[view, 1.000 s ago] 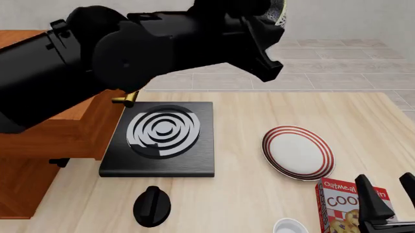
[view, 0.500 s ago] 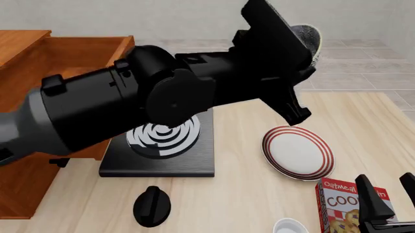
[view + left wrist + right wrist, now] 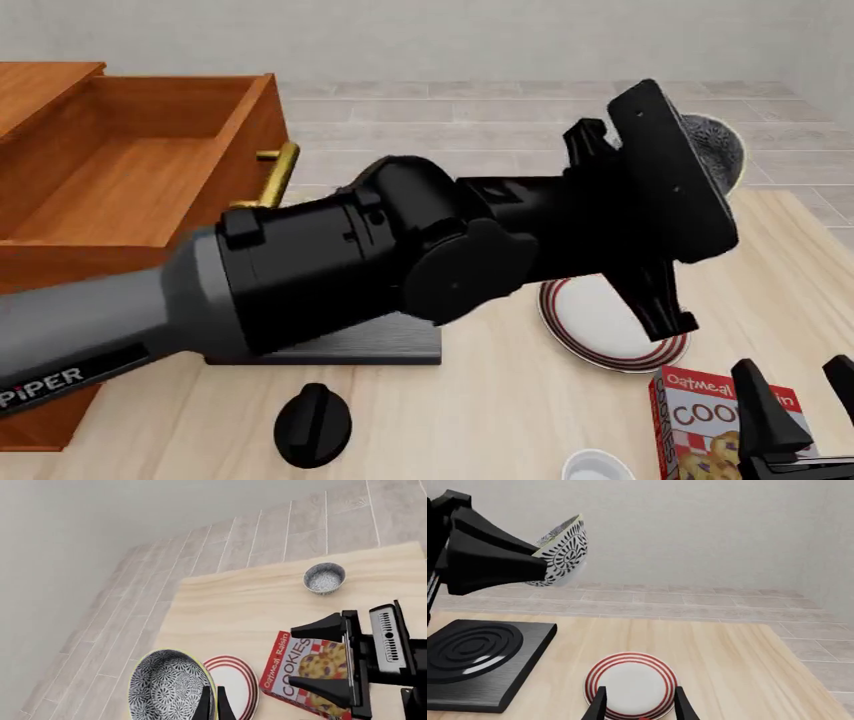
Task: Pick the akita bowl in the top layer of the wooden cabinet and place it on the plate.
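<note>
Wooden cabinet [image 3: 54, 300]: at the table's left edge in the front view; its top layer [image 3: 134, 165] stands pulled open and shows no bowl inside
Stove [image 3: 477, 662]: black block with a ringed burner, between cabinet and plate; mostly hidden by the arm in the front view, plain in the right wrist view
Left gripper [image 3: 210, 705]: clamped on the rim of the akita bowl [image 3: 167, 685], which hangs tilted in the air, touching nothing else
Plate [image 3: 607, 325]: bare on the table; the bowl is high above it and, I judge, a little off to its stove side
Step in hand: carry and lower; level the bowl, centre it over the red rings, descend gently, release only once it sits
Right gripper [image 3: 635, 700]: jaws apart, holding nothing, low at the near edge facing the plate
Cookie box [image 3: 714, 420]: just beside the plate, so come down straight
View difference: the right wrist view shows the height gap; the front view hides most of the bowl behind the arm; only the left wrist view shows a second small bowl [image 3: 324, 577] far off
</note>
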You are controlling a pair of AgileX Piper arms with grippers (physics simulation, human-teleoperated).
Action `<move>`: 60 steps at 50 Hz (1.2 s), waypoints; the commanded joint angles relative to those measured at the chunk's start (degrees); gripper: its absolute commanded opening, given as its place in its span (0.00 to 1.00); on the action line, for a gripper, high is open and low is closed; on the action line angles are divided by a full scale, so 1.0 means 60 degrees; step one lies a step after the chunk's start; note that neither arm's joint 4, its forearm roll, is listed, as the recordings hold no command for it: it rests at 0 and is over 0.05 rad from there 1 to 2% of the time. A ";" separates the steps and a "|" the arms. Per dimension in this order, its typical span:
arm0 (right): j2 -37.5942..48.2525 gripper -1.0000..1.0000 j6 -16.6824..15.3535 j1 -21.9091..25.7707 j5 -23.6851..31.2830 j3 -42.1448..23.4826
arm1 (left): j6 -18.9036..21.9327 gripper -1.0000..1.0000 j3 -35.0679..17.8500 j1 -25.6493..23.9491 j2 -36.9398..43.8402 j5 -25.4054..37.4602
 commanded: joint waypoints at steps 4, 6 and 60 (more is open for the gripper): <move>0.0000 1.00 -0.0008 0.0012 -0.0007 -0.0004 | 0.0491 0.00 -0.0654 -0.0618 0.0852 0.0243; 0.0000 1.00 -0.0010 0.0012 -0.0014 -0.0005 | 0.0503 0.00 -0.0662 -0.0643 0.0914 0.0268; 0.0014 1.00 -0.0038 -0.0025 -0.0033 -0.0024 | 0.0922 0.00 -0.0245 -0.0204 0.2315 -0.0167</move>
